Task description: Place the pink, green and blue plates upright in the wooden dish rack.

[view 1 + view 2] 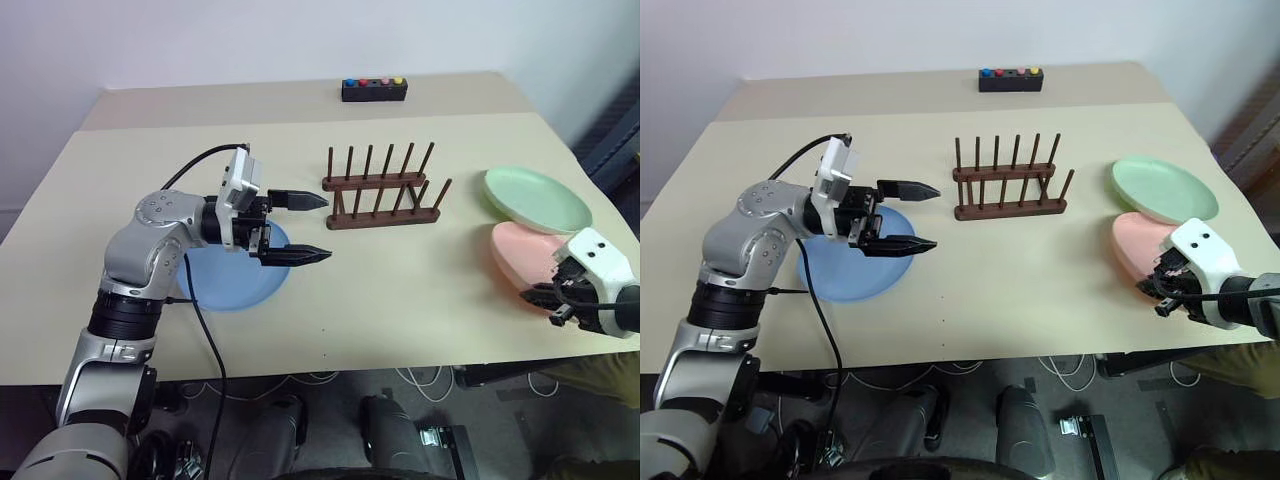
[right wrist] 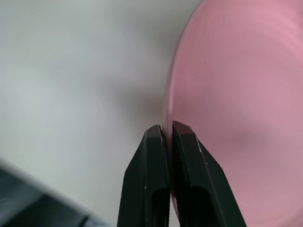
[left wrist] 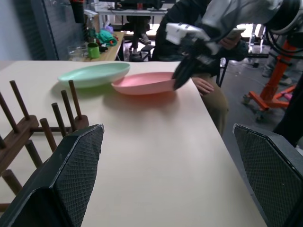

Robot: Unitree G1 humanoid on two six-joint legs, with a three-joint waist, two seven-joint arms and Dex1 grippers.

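Right gripper (image 2: 165, 130) has its fingers pinched on the pink plate's (image 1: 525, 255) rim at four o'clock on the desk (image 1: 400, 300) — green plate (image 1: 537, 198) behind it. Rack (image 1: 382, 192) stands at centre, empty. Left gripper (image 1: 312, 226), fingers spread wide, hovers over the blue plate (image 1: 235, 280) at nine o'clock.

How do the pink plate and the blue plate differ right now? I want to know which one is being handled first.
The pink plate is pinched at its rim by the shut right hand; the blue plate is gripped by nothing, with the open left hand above it. The pink plate sits at the table's right edge beside the green plate; the blue plate lies left of the wooden dish rack. Neither is racked yet.
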